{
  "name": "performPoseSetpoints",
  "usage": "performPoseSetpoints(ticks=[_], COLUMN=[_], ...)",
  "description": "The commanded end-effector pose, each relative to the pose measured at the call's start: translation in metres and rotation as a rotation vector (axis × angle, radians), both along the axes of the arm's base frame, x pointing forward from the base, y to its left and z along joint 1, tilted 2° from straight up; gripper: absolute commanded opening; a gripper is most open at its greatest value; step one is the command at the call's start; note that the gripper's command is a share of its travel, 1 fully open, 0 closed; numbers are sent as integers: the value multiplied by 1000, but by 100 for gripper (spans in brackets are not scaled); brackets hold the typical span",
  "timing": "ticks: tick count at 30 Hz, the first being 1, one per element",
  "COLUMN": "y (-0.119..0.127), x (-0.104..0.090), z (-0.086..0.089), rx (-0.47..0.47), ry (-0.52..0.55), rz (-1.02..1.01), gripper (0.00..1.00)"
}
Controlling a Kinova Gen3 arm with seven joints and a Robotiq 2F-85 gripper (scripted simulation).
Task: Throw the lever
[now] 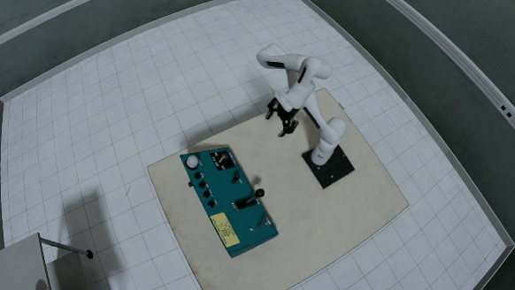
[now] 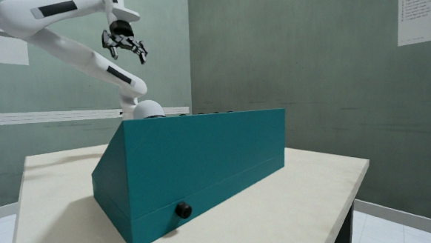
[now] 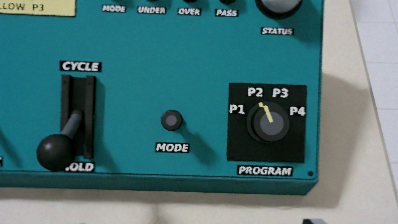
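The teal console lies on the beige table top. Its lever, with a black ball knob, sits at the HOLD end of its slot, with the CYCLE label at the far end. My gripper is open and empty. It hangs high above the table, off the console's end near the PROGRAM dial, well away from the lever.
The PROGRAM pointer stands near P2. A MODE button, a white STATUS dome, a row of dark buttons, a small toggle and a yellow label share the panel. A black knob sits on the back wall. The arm's base stands to the right.
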State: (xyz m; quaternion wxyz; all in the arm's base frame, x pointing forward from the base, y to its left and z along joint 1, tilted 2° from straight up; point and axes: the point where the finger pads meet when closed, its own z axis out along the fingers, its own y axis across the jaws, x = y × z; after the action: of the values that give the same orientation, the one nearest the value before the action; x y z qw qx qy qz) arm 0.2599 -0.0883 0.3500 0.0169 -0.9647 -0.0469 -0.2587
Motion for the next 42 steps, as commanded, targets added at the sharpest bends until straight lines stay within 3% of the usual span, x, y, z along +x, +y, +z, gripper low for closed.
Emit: performPoseSetpoints(ticks=[1,8,42], y=[-18,-32,-33], x=[-1,-4,-4], z=[-7,-15,-15], rx=[7,13,13], ry=[-2,-3,-4], rz=[9,13,13], gripper=[100,100,100])
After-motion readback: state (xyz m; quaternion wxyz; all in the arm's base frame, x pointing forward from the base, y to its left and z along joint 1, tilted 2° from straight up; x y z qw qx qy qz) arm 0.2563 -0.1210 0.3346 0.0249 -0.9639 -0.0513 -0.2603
